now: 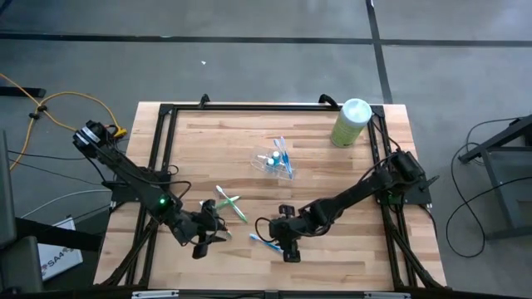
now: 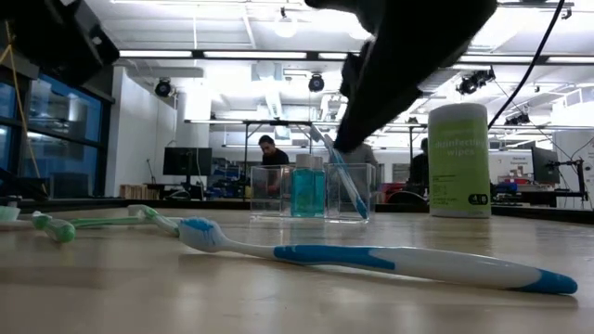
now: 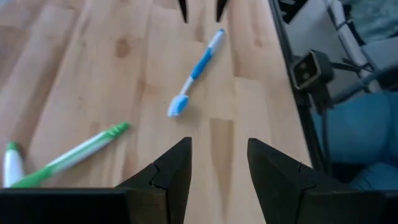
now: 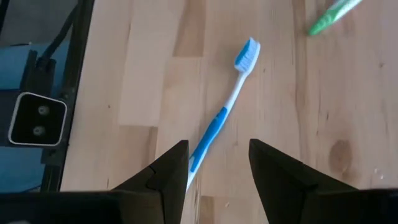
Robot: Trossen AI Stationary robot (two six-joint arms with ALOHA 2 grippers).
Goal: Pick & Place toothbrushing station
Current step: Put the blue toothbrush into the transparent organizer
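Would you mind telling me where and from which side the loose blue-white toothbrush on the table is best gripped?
Probably mid-handle, on the blue section of the blue-white toothbrush, coming straight down from above. It lies flat on bare wood, and the open right gripper already hovers over its handle end.

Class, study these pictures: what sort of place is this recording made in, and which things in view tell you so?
Most likely a robotics lab or workshop. Two robot arms work on a framed wooden table; behind it the low view shows an open room with ceiling strip lights, a monitor on benches and a person at work.
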